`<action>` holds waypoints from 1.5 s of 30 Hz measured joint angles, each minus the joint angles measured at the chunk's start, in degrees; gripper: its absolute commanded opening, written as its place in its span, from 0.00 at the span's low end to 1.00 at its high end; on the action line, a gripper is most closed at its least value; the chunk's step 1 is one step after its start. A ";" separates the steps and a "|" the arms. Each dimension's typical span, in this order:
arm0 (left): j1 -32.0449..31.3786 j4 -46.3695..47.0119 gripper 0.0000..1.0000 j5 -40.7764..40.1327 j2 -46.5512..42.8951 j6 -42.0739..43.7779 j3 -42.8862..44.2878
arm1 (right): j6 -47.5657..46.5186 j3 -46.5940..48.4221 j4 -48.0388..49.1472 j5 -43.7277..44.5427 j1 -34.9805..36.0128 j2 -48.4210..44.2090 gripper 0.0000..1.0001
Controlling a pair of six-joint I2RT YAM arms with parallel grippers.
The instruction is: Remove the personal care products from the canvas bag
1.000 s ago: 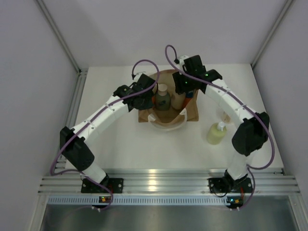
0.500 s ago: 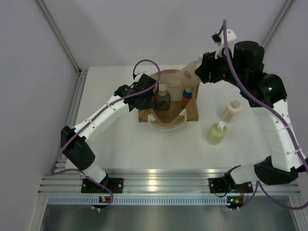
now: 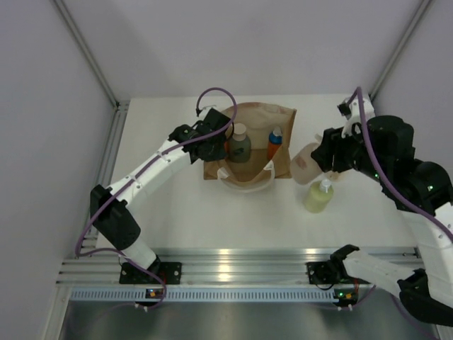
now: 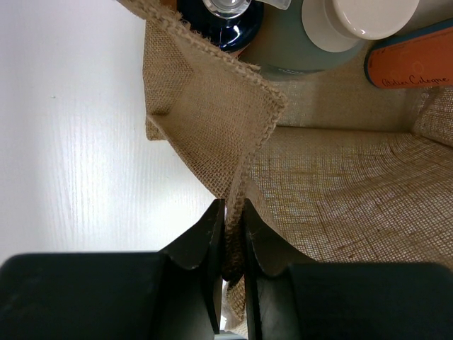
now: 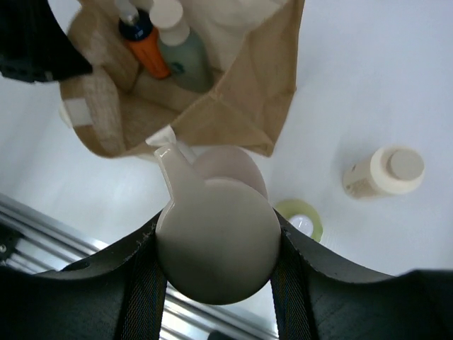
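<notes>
The tan canvas bag point(image 3: 283, 120) stands open at the table's far middle. Inside it stand a dark green bottle point(image 3: 239, 147) with a pale cap and an orange bottle point(image 3: 273, 146) with a blue cap. My left gripper point(image 3: 214, 144) is shut on the bag's left rim point(image 4: 233, 177). My right gripper point(image 3: 323, 156) is shut on the pale pump top of the pinkish-beige bottle point(image 3: 304, 164), which hangs just right of the bag. In the right wrist view that bottle point(image 5: 216, 244) fills the gap between the fingers. A yellow-green bottle point(image 3: 318, 197) and a cream bottle point(image 5: 386, 172) stand on the table.
White looped handles point(image 3: 244, 185) hang over the bag's near side. In the left wrist view the orange bottle point(image 4: 417, 64) and the green one point(image 4: 290, 49) crowd the bag's far corner. An aluminium rail point(image 3: 233, 269) runs along the near edge. Grey walls close in both sides.
My right arm rose out of the bag with the pinkish-beige bottle, swung right, and now holds it beside the bag near the yellow-green bottle. The left arm stayed on the rim.
</notes>
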 measured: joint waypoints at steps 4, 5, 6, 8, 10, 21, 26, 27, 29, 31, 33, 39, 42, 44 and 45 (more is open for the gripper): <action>0.00 0.00 0.00 0.00 -0.02 0.15 0.00 | 0.57 -11.04 0.07 -0.52 0.00 -2.71 0.00; 0.00 0.02 0.00 -0.02 -0.02 0.17 0.00 | 0.79 -14.80 0.79 -0.85 0.02 -3.67 0.00; 0.00 0.00 0.00 0.00 -0.02 0.15 0.00 | 1.11 -18.58 1.07 -1.20 0.02 -4.48 0.00; 0.00 0.02 0.00 0.00 -0.02 0.20 0.00 | 1.73 -24.17 2.12 -1.46 0.00 -5.53 0.00; 0.00 0.02 0.00 0.00 -0.02 0.20 0.00 | 2.23 -30.23 4.61 -1.97 0.00 -7.02 0.00; 0.07 -0.22 0.00 0.33 0.02 0.52 0.63 | 2.86 -54.05 22.62 -4.72 0.02 -16.04 0.04; 0.11 -0.26 0.00 0.57 0.13 0.33 0.72 | 2.10 -57.33 27.15 -5.18 0.02 -19.12 0.15; 0.11 -0.26 0.00 0.61 0.13 0.28 0.72 | 1.84 -57.72 27.28 -5.27 0.02 -19.78 0.29; 0.11 -0.26 0.00 0.61 0.13 0.13 0.72 | 1.70 -58.05 27.10 -5.46 0.02 -20.70 0.45; 0.11 -0.26 0.00 0.61 0.13 0.11 0.72 | 1.53 -58.05 26.91 -5.79 0.02 -21.05 0.58; 0.11 -0.26 0.00 0.55 0.13 0.11 0.72 | 1.64 -57.94 27.45 -6.32 0.02 -21.31 0.77; 0.11 -0.26 0.00 0.44 0.13 0.11 0.72 | 1.75 -52.39 27.54 -7.19 0.02 -21.27 0.77; 0.11 -0.28 0.00 0.44 0.15 -0.07 0.72 | 1.77 -44.78 27.02 -7.52 0.02 -18.29 0.74; 0.11 -0.28 0.00 0.33 0.15 -0.70 0.70 | 1.86 -38.91 27.43 -8.22 0.02 -15.08 0.73; 0.11 -0.24 0.00 0.15 0.13 -1.36 0.57 | 1.90 -35.78 27.71 -8.87 0.02 -13.00 0.73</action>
